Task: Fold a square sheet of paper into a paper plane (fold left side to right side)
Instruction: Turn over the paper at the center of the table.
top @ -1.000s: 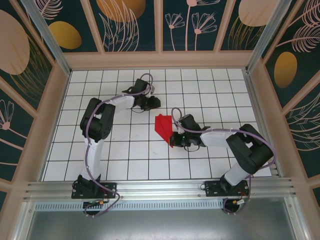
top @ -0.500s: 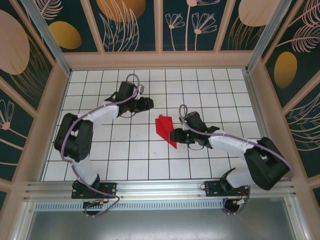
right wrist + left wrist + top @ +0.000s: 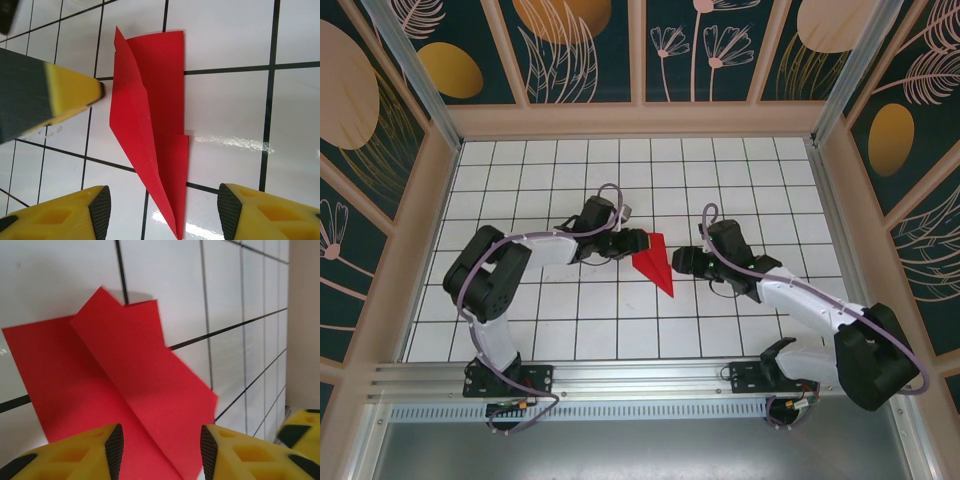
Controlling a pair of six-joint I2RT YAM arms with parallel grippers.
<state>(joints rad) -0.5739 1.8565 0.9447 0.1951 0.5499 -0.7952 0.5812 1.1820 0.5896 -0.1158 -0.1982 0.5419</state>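
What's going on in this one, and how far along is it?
Two robot arms are working on a bright red paper dart, narrow, pointed and creased, which lies on the white gridded table between them. The left pincer sits by the dart's wide end with its jaws apart. The right pincer faces it from the other side, also open. Neither is gripping the paper.

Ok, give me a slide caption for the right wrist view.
Creased red paper plane on the white grid table, its nose pointing into the open right hand.

Red paper plane point(image 3: 654, 263) on black-gridded white table point(image 3: 590, 322).
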